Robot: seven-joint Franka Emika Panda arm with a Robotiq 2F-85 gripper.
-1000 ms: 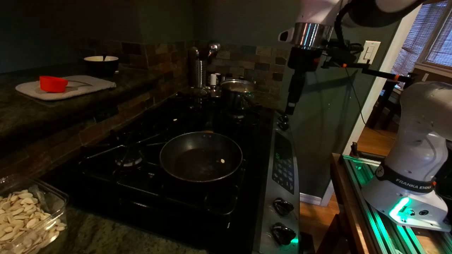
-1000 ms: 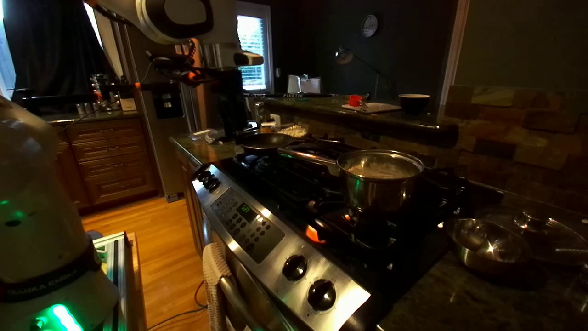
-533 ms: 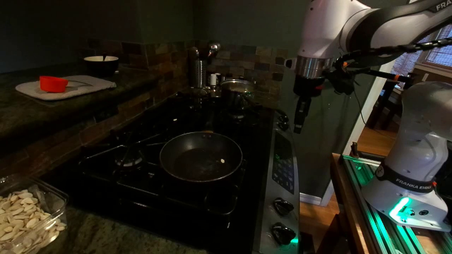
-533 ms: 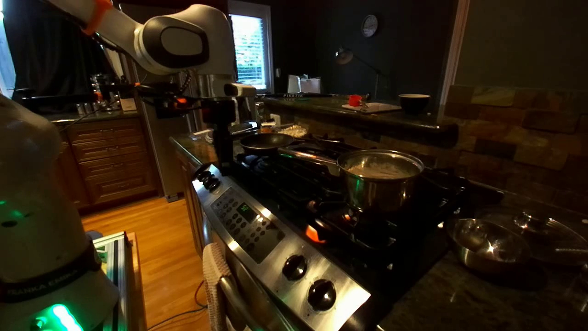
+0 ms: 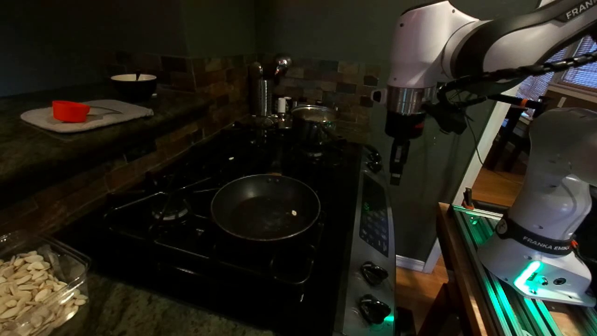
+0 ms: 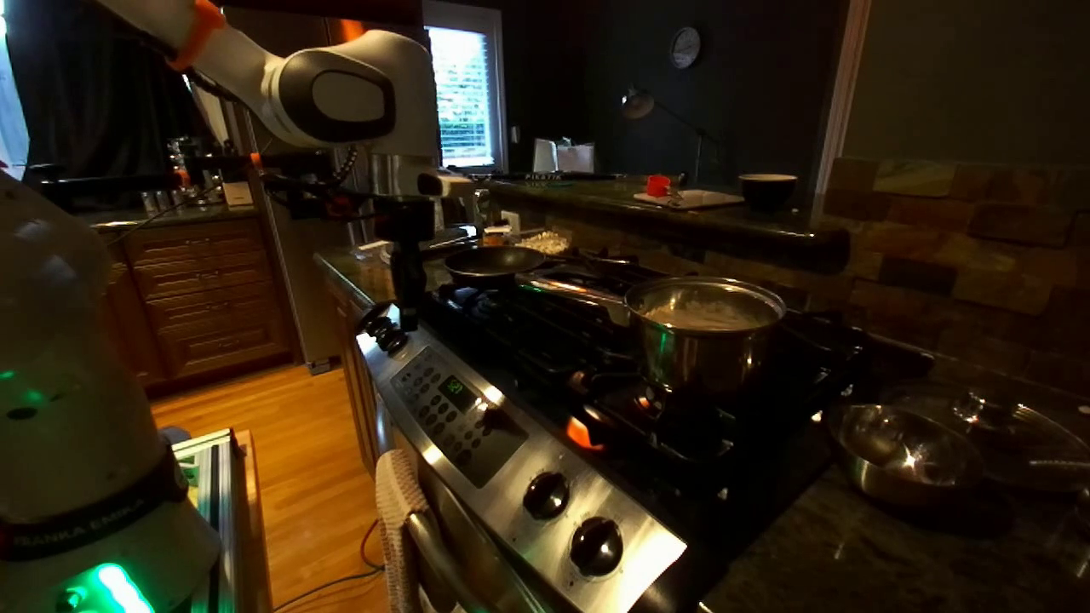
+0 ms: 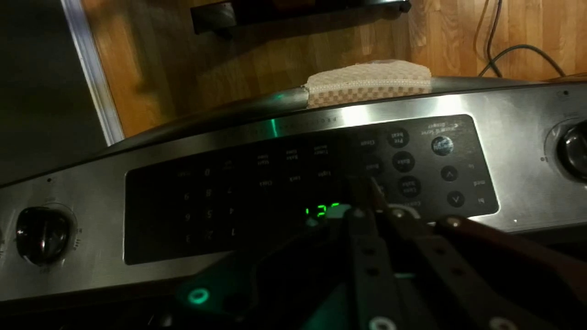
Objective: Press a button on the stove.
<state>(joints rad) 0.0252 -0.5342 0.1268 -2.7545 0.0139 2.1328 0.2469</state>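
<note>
Stove (image 5: 261, 256) spreads toward eight o'clock from the gripper (image 5: 395, 179) in an exterior view, the two apparently apart. The fingers look drawn together and empty, which should make a slim poker for small targets. From the fingertips in the wrist view, the green display (image 7: 322, 210) sits at nine o'clock and the round keys (image 7: 403, 162) at one (probably why the gripper hangs over this panel (image 7: 284, 201)). A towel (image 7: 367, 87) hangs at twelve, likely kept handy. Further out in an exterior view, frying pan (image 5: 261, 219) near nine and saucepan (image 5: 311, 130) at ten rest on the stove, presumably to cook.
</note>
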